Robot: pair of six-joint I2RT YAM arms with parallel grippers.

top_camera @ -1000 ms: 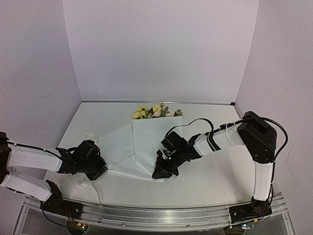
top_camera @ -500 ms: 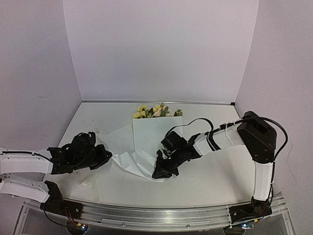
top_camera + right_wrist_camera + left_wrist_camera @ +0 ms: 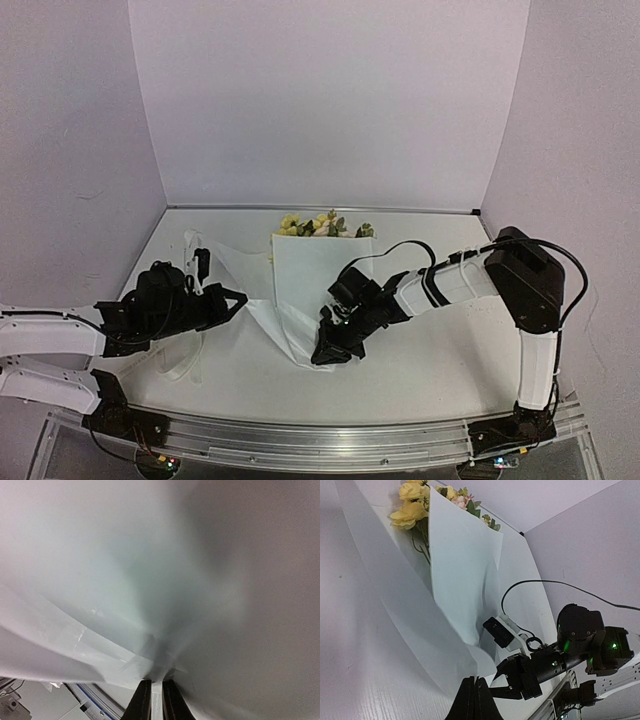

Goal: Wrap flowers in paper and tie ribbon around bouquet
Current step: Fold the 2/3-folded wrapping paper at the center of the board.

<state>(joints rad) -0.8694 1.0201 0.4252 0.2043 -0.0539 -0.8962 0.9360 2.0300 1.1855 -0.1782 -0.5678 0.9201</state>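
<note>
The flowers (image 3: 314, 225), yellow and cream blooms, lie at the back of the table with their heads past the top edge of the paper (image 3: 308, 268). In the left wrist view the flowers (image 3: 413, 506) sit between two layers of the paper (image 3: 462, 565). My left gripper (image 3: 236, 298) is shut on the paper's left flap and holds it raised off the table; its tips (image 3: 474, 681) pinch the thin edge. My right gripper (image 3: 322, 350) is shut on the bunched lower end of the paper (image 3: 150, 580), fingertips (image 3: 152, 686) clamping a fold. The sheer ribbon (image 3: 184, 362) trails under the left arm.
The white table (image 3: 430, 360) is walled by pale lilac panels at the back and on both sides. An aluminium rail (image 3: 320, 440) runs along the near edge. The right arm's black cable (image 3: 400, 247) loops above the paper's right side.
My left gripper has swung up and to the right, lifting the paper's left flap off the table toward the flowers. The right gripper has held still at the paper's lower end.
</note>
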